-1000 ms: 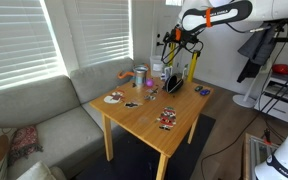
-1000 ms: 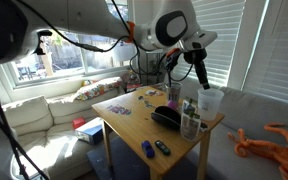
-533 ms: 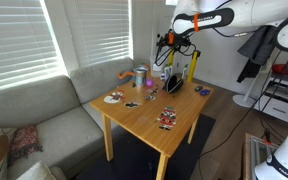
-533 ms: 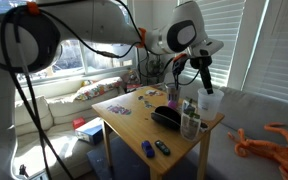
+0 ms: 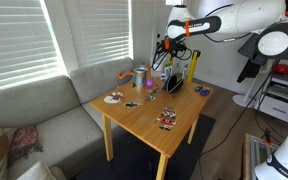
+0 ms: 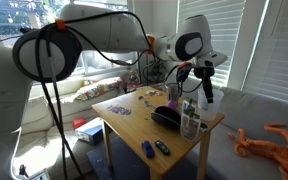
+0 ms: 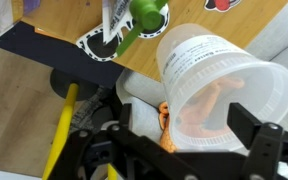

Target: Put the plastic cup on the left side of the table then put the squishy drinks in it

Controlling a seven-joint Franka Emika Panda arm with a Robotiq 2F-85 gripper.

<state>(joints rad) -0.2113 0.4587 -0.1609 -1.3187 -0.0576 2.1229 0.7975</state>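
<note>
On my wrist view the plastic cup (image 7: 229,85) fills the right half of the picture. Its wide rim faces the camera and something orange shows through the translucent wall. The gripper (image 7: 184,138) straddles the cup's near wall with the fingers (image 7: 264,145) spread wide, one dark pad outside the rim and the other over the open mouth. From this angle I cannot tell whether either pad actually touches the plastic, so I read it as spread, not pinching. The cup stands at the very edge of the table (image 7: 199,22), with light wood above it in the wrist view and the grey sofa below. Just beside it on the wood I see the green plastic cap of a pouch over a pair of black-and-white sunglasses (image 7: 102,46), and a yellow pole (image 7: 62,130) runs down the left of the view. In an exterior view the gripper (image 6: 206,92) hangs straight down over the table corner nearest the grey sofa (image 6: 259,110), close beside a cluster of small bottles (image 6: 190,116), with an orange plush (image 6: 279,135) lying further along the cushions. In an exterior view from the opposite side, the arm reaches in from the upper right to the far end of the table (image 5: 149,120). The shorter metal cup (image 5: 141,77) stands well apart, near the window-side edge.
</note>
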